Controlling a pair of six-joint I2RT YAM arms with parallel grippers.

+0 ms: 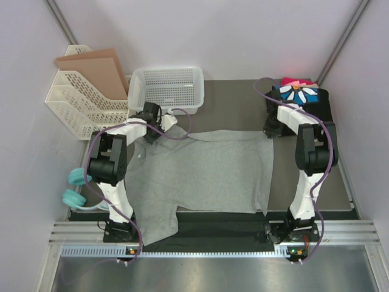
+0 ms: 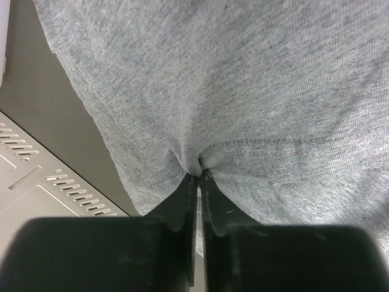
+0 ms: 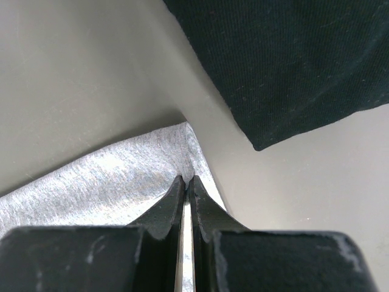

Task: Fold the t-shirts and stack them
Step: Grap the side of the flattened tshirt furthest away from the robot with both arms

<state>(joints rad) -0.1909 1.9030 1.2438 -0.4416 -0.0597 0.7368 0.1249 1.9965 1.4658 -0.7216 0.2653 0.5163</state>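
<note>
A plain heather-grey t-shirt (image 1: pixel 200 170) lies spread flat across the dark mat, one sleeve hanging toward the near left. My left gripper (image 1: pixel 163 125) is at its far left edge; in the left wrist view the gripper (image 2: pixel 199 174) is shut on a pinched fold of the grey cloth (image 2: pixel 243 79) by a hem seam. My right gripper (image 1: pixel 271 131) is at the far right corner, where the gripper (image 3: pixel 185 178) is shut on the grey corner (image 3: pixel 109 176). A stack of folded t-shirts (image 1: pixel 298 94), black with a blue panel and white daisy over pink/red ones, sits at the back right; its black edge (image 3: pixel 292 61) lies just beyond the right fingers.
A white mesh basket (image 1: pixel 167 88) stands at the back, just behind the left gripper. White file trays (image 1: pixel 79 100) with brown card stand at the far left. Teal headphones (image 1: pixel 76 188) lie beside the left arm's base. White walls close in both sides.
</note>
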